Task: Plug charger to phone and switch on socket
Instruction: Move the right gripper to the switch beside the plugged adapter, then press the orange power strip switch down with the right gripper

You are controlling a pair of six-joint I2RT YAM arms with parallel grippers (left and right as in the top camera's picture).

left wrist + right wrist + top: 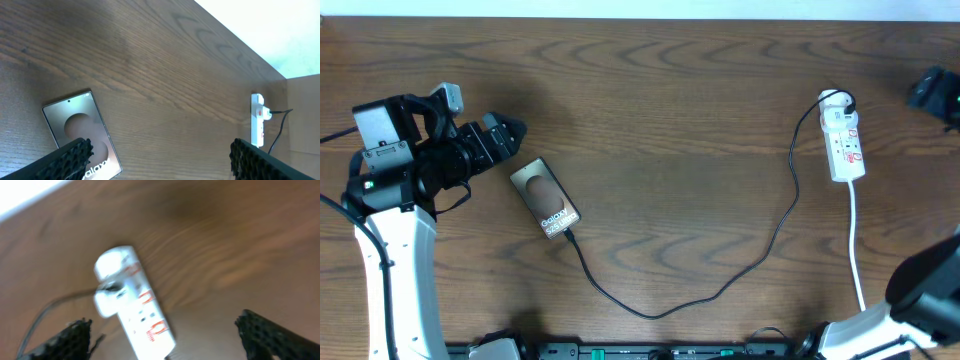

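Overhead: charger [650,315] tip touching short edge of phone [545,198], other end run into socket [844,140]; plug-in step looks done, seating not confirmable; step in hand judged as the switch.

Right gripper [165,330] off to the side of socket, apart from it, aimed at it; fingers spread wide, pinching nothing; right wrist view smeared.

Next move likely one fingertip down onto the switch; switch itself not made out among the red markings; calls for an offset approach and a light press, since strip could skid on smooth wood.

Left gripper [512,138] far from socket, just beyond phone; spread too, empty.

Phone well apart from socket, lying flat, face up.

Materials:
- phone: glossy rigid slab, rounded corners, dark oval patch
- charger: thin, black, limp, in a long loop
- socket: white hard plastic, oblong, thicker white cord trailing
- table [670,100]: dark woodgrain
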